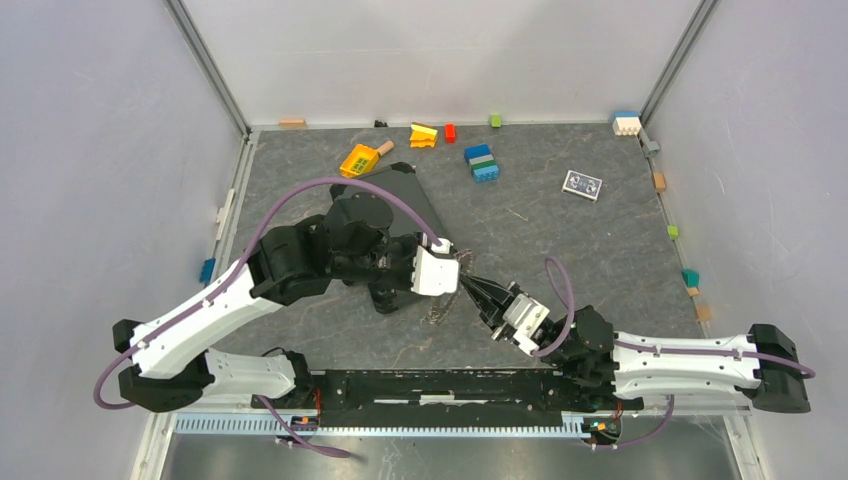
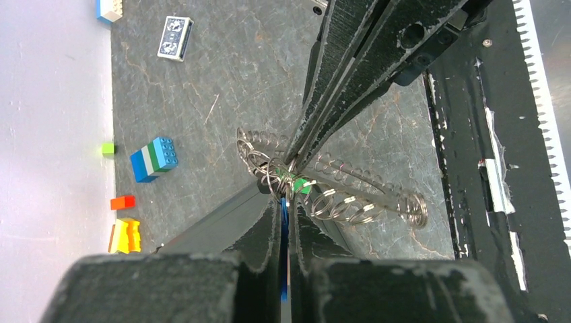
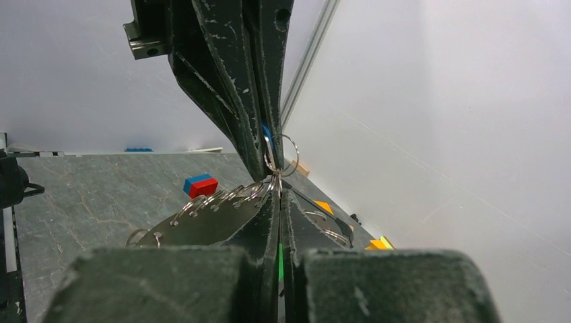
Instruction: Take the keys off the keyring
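Start at the left wall, where a small blue brick (image 1: 207, 270) sits at the edge of the grey table (image 1: 560, 260). Your left arm sweeps in from the near-left corner over a dark flat panel (image 1: 415, 190). Far of it lies a yellow toy block (image 1: 358, 160). Your left gripper (image 2: 284, 198) is clamped tight, fingers pressed together with only a sliver of blue showing between them. It pinches the bunch where the small rings crowd together. The keyring (image 1: 440, 305) is near the middle of the table, a little toward the near edge, held between your two grippers, which meet tip to tip. The keys (image 2: 357, 202) fan out from that pinch point in a toothed arc of greyish metal, trailing to the near side in the top view. You cannot tell from these views whether the lowest keys touch the table. Just right of the bunch, your right gripper (image 3: 278, 195) is closed as well. A strip of the green tag (image 3: 280, 259) shows between its fingers — so that is what it grips, right against the tips of the left one. Further right and far, a blue, green and white brick stack (image 1: 482, 163) stands well apart from the keys. A small patterned card (image 1: 582, 184) lies beyond it, and several loose coloured bricks (image 1: 690, 277) line the right edge.
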`<control>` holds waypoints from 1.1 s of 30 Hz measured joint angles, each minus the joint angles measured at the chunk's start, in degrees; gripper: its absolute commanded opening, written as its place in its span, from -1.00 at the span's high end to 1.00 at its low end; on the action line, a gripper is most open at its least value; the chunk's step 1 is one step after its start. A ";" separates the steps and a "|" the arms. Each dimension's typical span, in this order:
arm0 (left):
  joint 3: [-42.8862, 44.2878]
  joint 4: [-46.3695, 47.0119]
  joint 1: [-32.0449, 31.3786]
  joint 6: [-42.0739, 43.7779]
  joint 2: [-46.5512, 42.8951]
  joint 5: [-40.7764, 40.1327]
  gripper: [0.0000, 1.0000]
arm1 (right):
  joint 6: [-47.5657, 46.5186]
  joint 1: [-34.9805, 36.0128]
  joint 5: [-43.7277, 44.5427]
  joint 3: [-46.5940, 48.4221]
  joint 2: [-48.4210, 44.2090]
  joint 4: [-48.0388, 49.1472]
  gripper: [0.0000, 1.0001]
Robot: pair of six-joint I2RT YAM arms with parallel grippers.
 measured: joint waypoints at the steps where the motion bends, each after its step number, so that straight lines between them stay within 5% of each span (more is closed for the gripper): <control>1: -0.11 0.09 0.00 0.04 -0.09 0.22 0.95 | 0.00 0.00 0.00 0.00 -0.31 -0.24 1.00; 33: -1.20 1.36 0.00 1.01 0.59 2.62 0.95 | -0.07 0.00 -0.20 0.00 -5.77 -3.67 1.00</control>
